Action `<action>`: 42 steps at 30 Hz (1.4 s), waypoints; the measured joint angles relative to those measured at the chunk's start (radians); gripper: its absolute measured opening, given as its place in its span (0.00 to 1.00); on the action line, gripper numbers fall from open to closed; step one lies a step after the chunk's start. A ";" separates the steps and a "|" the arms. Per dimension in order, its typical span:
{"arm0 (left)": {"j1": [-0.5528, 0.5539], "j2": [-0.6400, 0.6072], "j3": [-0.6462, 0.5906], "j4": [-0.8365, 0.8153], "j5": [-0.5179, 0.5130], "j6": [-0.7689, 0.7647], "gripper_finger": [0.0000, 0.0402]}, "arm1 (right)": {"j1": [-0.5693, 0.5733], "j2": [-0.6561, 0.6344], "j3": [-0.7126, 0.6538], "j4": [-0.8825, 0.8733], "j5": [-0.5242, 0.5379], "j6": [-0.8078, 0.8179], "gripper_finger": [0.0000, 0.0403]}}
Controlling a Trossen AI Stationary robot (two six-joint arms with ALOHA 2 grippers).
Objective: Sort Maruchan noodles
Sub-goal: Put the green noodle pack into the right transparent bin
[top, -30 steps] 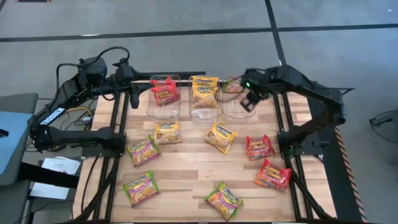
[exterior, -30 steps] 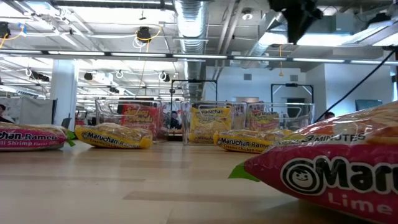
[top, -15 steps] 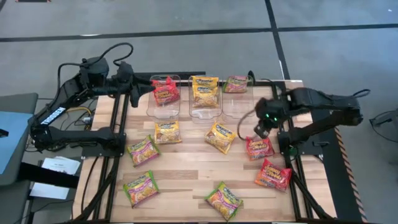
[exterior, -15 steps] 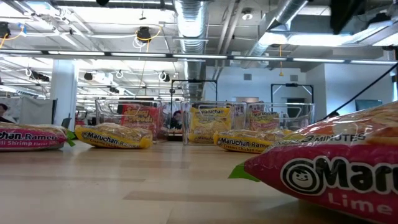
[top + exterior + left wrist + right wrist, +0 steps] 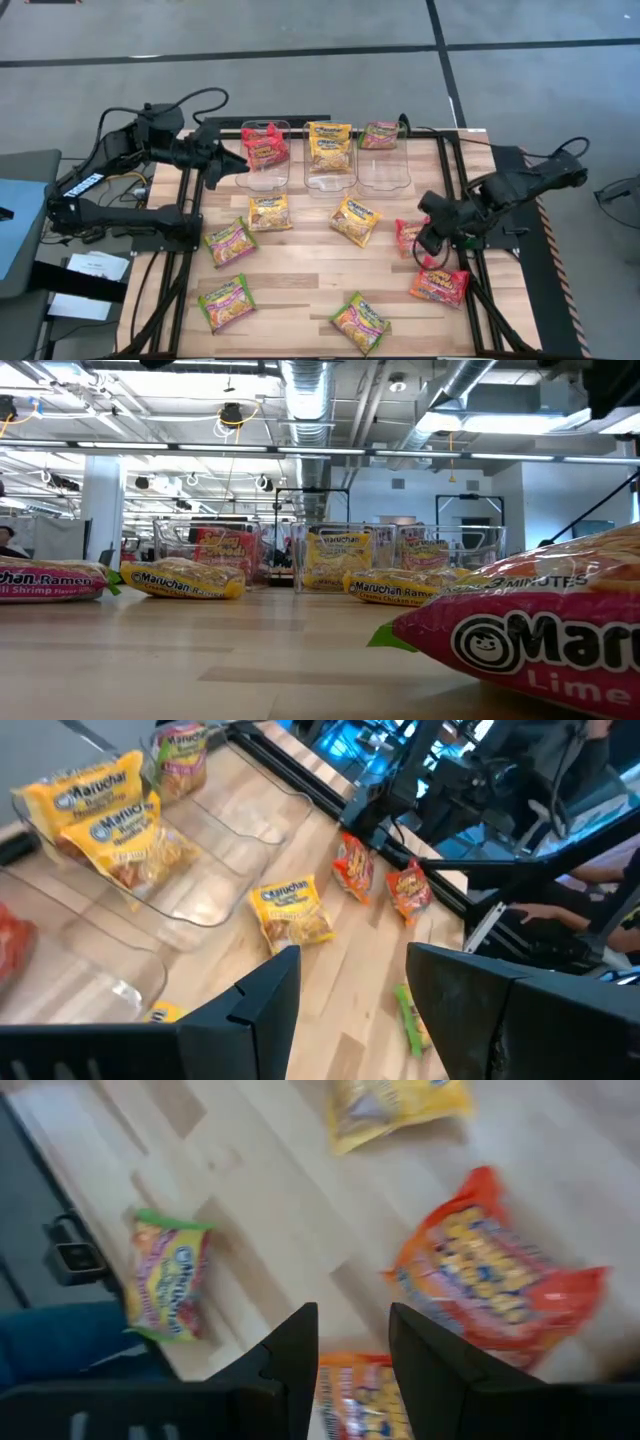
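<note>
Maruchan noodle packets lie flat on the wooden table (image 5: 300, 270): two yellow (image 5: 269, 212) (image 5: 355, 220), three green-and-pink (image 5: 230, 242) (image 5: 225, 303) (image 5: 360, 322), and two red (image 5: 408, 234) (image 5: 438, 285). Three clear bins at the far edge hold red (image 5: 264, 146), yellow (image 5: 329, 145) and green-and-pink (image 5: 380, 135) packets. My right gripper (image 5: 426, 240) (image 5: 355, 1345) hangs open above the table's right side, over the red packets (image 5: 500, 1280) (image 5: 360, 1390), touching nothing. My left gripper (image 5: 228, 160) (image 5: 350, 990) hovers open beside the left bin, with nothing between its fingers.
The three bins (image 5: 263, 178) (image 5: 330, 180) (image 5: 385, 172) stand side by side along the far edge. Black frame rails (image 5: 190, 230) (image 5: 470, 260) run along both table sides. Bare wood lies between the packets in the table's middle (image 5: 300, 270).
My right gripper has swung from above the right bin toward the near edge and down, tipping more steeply, and now stands over the red packets on the right. My left gripper has rolled about its own axis near the left bin. No packet has moved.
</note>
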 joint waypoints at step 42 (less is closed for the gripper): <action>-0.114 0.000 0.000 -0.056 0.004 -0.007 0.43 | 0.236 0.667 -0.106 0.900 -0.127 0.262 0.62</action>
